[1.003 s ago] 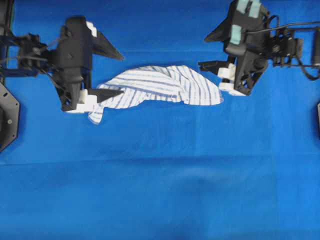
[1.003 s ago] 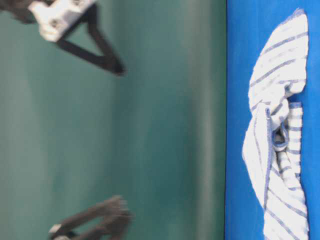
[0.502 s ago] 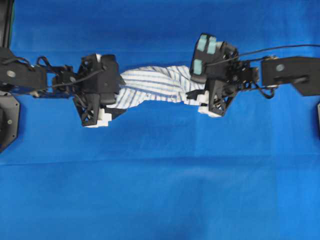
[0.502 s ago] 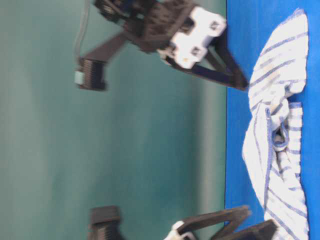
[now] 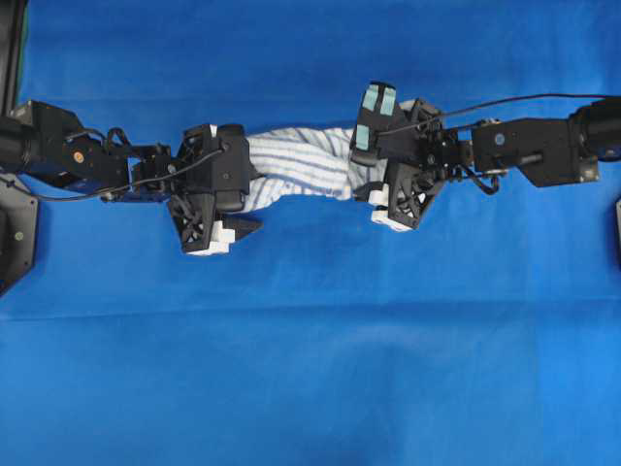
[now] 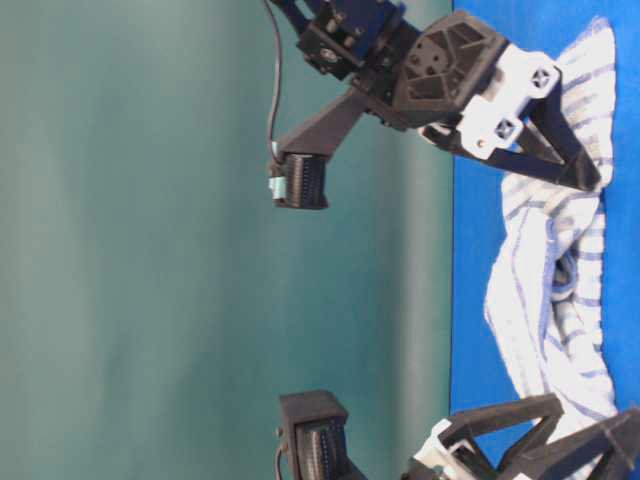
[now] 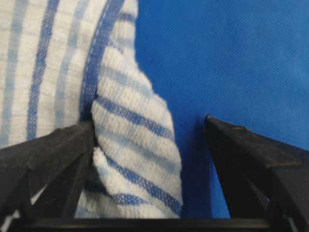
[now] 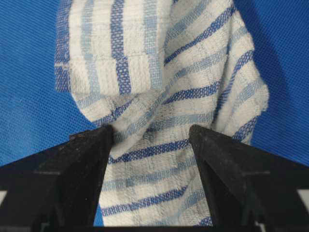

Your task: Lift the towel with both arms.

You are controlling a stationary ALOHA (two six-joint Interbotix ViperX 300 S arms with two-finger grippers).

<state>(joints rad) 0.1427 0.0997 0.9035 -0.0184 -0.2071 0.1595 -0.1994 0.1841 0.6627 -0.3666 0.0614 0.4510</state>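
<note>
From overhead, I am seeing the towel (image 5: 301, 165) lying bunched on the blue table covering (image 5: 310, 369), between the left gripper (image 5: 221, 209) and right gripper (image 5: 383, 194). At table level, both are sitting low at its ends. In the wrist views, each gripper's fingers are standing spread, straddling a towel end, not pinching it.

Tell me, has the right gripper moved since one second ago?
Yes. In the overhead view the right gripper came leftward and down onto the towel's right end; its jaws are open, astride the cloth.
</note>
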